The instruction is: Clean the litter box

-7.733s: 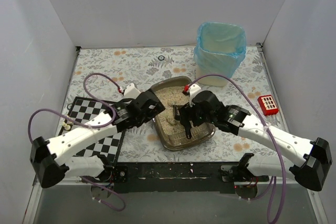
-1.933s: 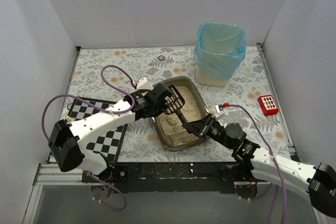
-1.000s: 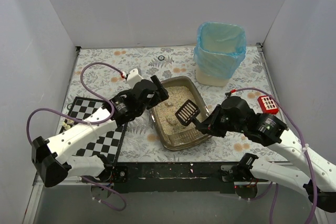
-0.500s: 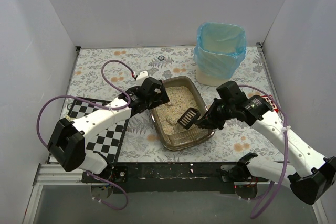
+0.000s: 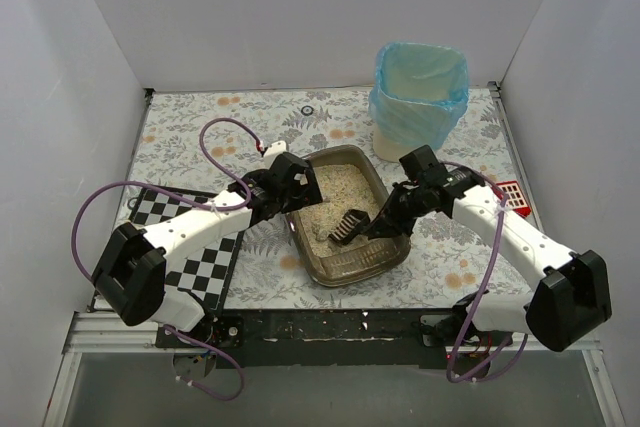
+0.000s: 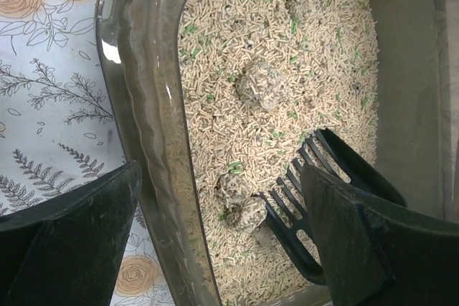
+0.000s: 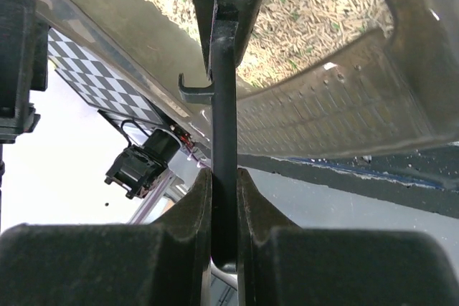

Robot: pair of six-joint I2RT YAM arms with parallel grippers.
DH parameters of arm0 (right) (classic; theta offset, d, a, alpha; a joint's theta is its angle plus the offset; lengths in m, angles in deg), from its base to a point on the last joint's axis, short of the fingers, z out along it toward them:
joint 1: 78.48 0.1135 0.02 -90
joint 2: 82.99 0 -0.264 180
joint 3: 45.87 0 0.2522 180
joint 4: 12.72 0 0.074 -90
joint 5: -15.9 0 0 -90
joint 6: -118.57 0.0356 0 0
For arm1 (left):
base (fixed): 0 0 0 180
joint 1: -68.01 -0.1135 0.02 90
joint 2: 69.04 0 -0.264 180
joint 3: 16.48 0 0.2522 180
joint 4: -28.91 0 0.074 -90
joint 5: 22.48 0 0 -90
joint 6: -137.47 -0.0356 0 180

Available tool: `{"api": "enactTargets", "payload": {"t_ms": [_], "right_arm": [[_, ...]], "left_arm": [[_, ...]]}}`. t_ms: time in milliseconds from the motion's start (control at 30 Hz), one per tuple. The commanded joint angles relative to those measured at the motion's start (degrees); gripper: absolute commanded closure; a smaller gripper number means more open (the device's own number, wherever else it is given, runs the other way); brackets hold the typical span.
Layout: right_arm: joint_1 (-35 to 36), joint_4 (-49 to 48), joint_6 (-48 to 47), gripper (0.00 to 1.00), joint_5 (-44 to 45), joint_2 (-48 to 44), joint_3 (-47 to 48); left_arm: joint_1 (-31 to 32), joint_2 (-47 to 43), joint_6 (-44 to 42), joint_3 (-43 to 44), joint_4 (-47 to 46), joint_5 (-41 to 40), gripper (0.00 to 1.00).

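The litter box [image 5: 345,151] is a dark brown tray of beige pellets in the middle of the table. My right gripper [image 5: 388,224] is shut on the handle of the black slotted scoop [image 5: 347,226]. The scoop's tines rest in the litter beside a grey clump [image 6: 249,210]. A second clump [image 6: 258,88] lies farther back. My left gripper [image 6: 222,249] is open and straddles the box's left wall [image 6: 147,127], one finger outside and one over the litter. In the right wrist view the gripper [image 7: 224,177] clamps the scoop handle [image 7: 224,105] just outside the box's rim [image 7: 344,120].
A beige bin with a blue bag [image 5: 420,97] stands at the back right. A small red block [image 5: 511,197] lies at the right, partly behind my right arm. A checkerboard mat [image 5: 185,237] lies under my left arm. A small ring [image 5: 308,110] sits near the back wall.
The right arm has swung round and tipped the scoop down into the litter near the front clump. The left gripper has shifted slightly right, onto the box's left rim.
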Motion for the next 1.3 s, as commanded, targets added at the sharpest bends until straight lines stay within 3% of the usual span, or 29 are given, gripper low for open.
{"api": "enactTargets", "payload": {"t_ms": [0, 200, 400, 633, 867, 1133, 1267], "right_arm": [[-0.26, -1.17, -2.35, 0.99, 4.70, 3.79, 0.49], [-0.26, -16.73, 4.76, 0.99, 5.76, 1.60, -10.49], [-0.26, -27.36, 6.09, 0.99, 5.85, 6.86, -13.75], [0.09, -41.15, 10.22, 0.99, 12.61, 11.78, -16.56], [2.99, -61.72, 14.09, 0.99, 19.65, 18.64, -22.98], [10.19, -71.39, 16.71, 0.99, 31.34, 21.11, -25.61], [12.04, -84.91, 20.06, 0.99, 33.45, 21.11, -32.19]], "left_arm": [[-0.16, -0.30, -1.13, -1.94, -1.15, 0.16, 0.09], [-0.16, -0.04, 0.02, -3.62, -2.73, 2.79, 0.17], [-0.07, 1.37, 0.72, -3.18, -2.91, 4.64, 0.25], [-0.16, 2.16, 1.87, -4.15, -3.35, 5.69, 0.47], [-0.16, 2.95, 1.95, -4.32, -2.47, 6.05, 0.49], [-0.07, 1.81, 3.27, -4.67, -1.42, 5.61, 0.53], [-0.16, 0.23, 4.59, -4.94, -1.24, 5.08, 0.53]]}}
